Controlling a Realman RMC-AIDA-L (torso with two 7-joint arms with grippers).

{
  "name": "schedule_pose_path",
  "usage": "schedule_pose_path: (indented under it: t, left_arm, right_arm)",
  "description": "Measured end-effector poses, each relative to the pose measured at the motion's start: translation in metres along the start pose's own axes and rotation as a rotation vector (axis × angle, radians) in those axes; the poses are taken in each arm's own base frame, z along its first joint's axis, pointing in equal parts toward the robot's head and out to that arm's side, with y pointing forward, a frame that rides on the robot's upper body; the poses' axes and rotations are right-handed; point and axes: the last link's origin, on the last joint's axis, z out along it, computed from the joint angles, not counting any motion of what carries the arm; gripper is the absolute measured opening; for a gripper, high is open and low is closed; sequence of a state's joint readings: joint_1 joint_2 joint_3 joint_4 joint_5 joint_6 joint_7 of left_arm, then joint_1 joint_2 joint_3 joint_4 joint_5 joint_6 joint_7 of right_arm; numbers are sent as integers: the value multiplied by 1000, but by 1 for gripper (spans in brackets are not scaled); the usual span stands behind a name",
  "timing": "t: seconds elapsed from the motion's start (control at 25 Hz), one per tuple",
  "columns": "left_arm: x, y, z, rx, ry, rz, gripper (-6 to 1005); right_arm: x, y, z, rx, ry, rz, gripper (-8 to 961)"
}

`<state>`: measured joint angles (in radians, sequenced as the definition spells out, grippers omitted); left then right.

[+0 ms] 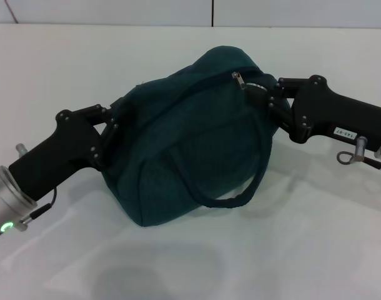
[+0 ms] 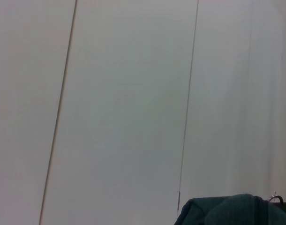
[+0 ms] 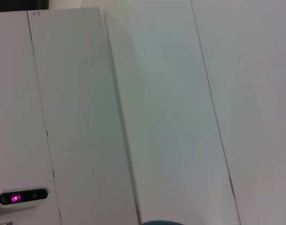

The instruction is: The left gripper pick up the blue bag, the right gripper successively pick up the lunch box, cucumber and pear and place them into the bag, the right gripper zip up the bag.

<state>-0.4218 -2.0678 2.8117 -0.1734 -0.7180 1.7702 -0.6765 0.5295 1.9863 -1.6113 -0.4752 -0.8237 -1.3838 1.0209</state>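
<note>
Left gripper [image 1: 113, 120] at the left end of the blue bag [image 1: 178, 150], fingers closed on its fabric. Bag hangs above the white worktop [image 1: 315, 237], zipper run shut, front handle drooping. Right gripper [image 1: 265, 94] at the bag's top right, fingers closing on the fabric; small white label on its body, print unreadable.

Dark teal-blue fabric bag [image 1: 178, 156] between two black grippers above a plain white bench [image 1: 303, 250].

The bag is one unpatterned teal-blue, its rope-like handle [image 1: 253, 181] darker, its zipper pull [image 1: 238, 79] silvery metal. The left gripper [image 1: 109, 128] is matte black on a silver cylinder with a green light [image 1: 6, 226]. The right gripper [image 1: 272, 97] is all black with a small white label [image 1: 343, 132]. Behind, pale grey-white wall panels [image 2: 133, 93] carry thin dark seams.
</note>
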Motion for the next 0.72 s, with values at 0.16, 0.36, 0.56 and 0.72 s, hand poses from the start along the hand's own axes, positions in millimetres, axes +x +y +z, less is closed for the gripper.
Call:
schedule_pose_path:
  t: [0.16,0.36,0.56,0.72]
  left_arm:
    - [0,0,0,2,1,0,54]
    - [0,0,0,2,1,-1,54]
    - [-1,2,0,-2,-1,-4,55]
    - [-2,3,-1,2,3,-8,55]
  right_arm:
    - [0,1,-3,6,-12,-21,76]
    - [0,5,-7,13,-45,-64,36]
    - [0,1,-17,83,-84,-108,27]
    - [1,-6,-30,165,-100,-123,22]
